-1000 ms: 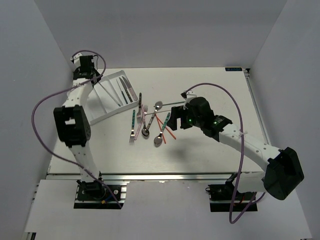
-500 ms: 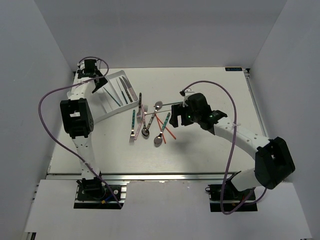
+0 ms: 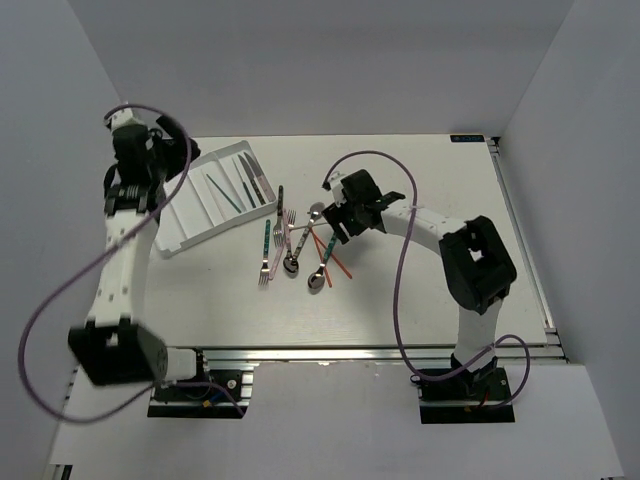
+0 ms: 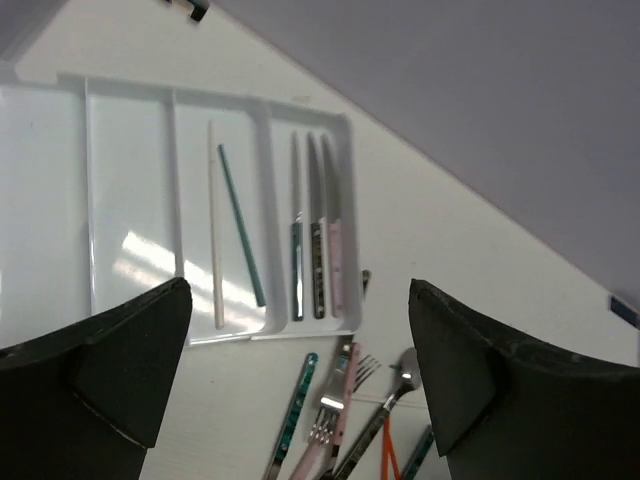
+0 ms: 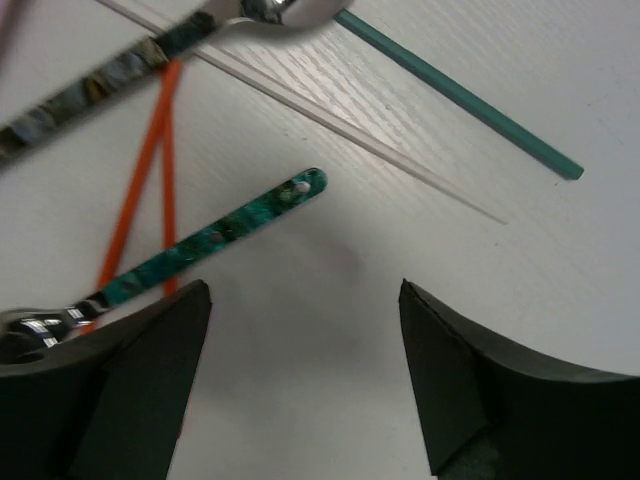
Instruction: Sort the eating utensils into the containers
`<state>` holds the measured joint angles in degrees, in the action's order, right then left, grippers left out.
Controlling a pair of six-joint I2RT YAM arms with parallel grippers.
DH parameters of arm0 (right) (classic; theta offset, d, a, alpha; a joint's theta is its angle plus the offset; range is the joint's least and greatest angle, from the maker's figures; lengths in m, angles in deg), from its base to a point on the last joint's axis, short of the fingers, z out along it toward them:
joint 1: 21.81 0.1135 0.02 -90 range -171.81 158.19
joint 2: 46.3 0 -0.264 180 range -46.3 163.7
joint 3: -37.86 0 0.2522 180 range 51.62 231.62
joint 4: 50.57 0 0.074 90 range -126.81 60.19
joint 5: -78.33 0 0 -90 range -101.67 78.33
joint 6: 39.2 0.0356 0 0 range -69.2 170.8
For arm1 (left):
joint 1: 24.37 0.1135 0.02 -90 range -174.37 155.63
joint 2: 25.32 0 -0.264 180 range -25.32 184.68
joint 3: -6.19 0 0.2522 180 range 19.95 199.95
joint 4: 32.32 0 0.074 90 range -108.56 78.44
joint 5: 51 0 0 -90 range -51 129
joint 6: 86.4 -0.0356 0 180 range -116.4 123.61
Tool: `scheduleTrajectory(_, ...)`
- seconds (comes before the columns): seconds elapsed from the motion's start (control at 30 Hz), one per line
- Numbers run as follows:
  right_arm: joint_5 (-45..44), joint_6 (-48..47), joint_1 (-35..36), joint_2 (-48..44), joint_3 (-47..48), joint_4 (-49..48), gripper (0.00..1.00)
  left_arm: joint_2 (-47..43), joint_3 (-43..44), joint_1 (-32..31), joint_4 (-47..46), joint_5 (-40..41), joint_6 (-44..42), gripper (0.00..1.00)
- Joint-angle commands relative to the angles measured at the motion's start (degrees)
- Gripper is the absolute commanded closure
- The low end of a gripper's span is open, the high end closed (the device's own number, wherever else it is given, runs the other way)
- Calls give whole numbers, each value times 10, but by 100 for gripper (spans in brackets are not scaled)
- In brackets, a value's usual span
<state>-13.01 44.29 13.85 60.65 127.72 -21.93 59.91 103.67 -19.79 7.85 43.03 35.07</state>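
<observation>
The white tray (image 3: 186,216) (image 4: 130,200) lies at the back left. One container holds a teal chopstick (image 4: 241,225) beside a pale one (image 4: 214,235); the container next to it holds three knives (image 4: 316,250) (image 3: 255,180). My left gripper (image 4: 300,380) hangs open and empty high above the tray. Loose forks (image 3: 267,255), spoons (image 3: 316,283) and orange chopsticks (image 3: 330,250) lie crossed at the table's middle. My right gripper (image 3: 338,218) (image 5: 300,370) is open just above the table. The tip of a teal-handled spoon (image 5: 215,235) lies ahead of its fingers, nothing between them.
A teal chopstick (image 5: 460,95) and a thin pale chopstick (image 5: 350,135) lie beyond the right gripper, with a dark-handled spoon (image 5: 120,70) across the orange chopsticks (image 5: 150,170). Grey walls enclose the table on three sides.
My left gripper has opened and lifted up and back, away from the tray. The right arm has come down at the utensil pile, its jaws narrowing a little.
</observation>
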Motion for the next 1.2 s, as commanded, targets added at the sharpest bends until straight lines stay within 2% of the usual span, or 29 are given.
scheduleTrajectory(0.0, -61, -114, -3, 47, 60, 44, 25, -147, -119, -2, -12, -30, -40, 2)
scheduleTrajectory(0.03, -56, -126, -4, 58, 70, 48, 32, -173, -150, -2, -15, -33, -47, 2)
scheduleTrajectory(0.07, -54, -136, -4, 67, 90, 52, 46, -196, -181, -2, -28, -37, -54, 2)
scheduleTrajectory(0.1, -51, -153, -5, 76, 100, 57, 54, -238, -243, -2, -39, -40, -65, 2)
scheduleTrajectory(0.17, -27, -167, -6, 97, 125, 64, 63, -272, -297, -2, -66, -66, -72, 2)
scheduleTrajectory(0.23, 3, -180, -5, 105, 130, 66, 62, -299, -348, -3, -75, -71, -77, 2)
scheduleTrajectory(0.37, 28, -198, -5, 102, 121, 43, 58, -313, -370, -2, -74, -98, -74, 2)
scheduleTrajectory(0.6, 35, -232, -19, 142, 162, 55, 58, -316, -380, -3, -82, -129, -69, 2)
scheduleTrajectory(0.83, 107, -276, -37, 157, 193, 68, 60, -318, -383, -8, -86, -140, -70, 2)
scheduleTrajectory(1.0, 165, -287, -38, 179, 241, 123, 63, -314, -382, -9, -86, -146, -71, 2)
scheduleTrajectory(1.17, 157, -293, -38, 196, 237, 108, 64, -317, -382, -8, -87, -150, -71, 2)
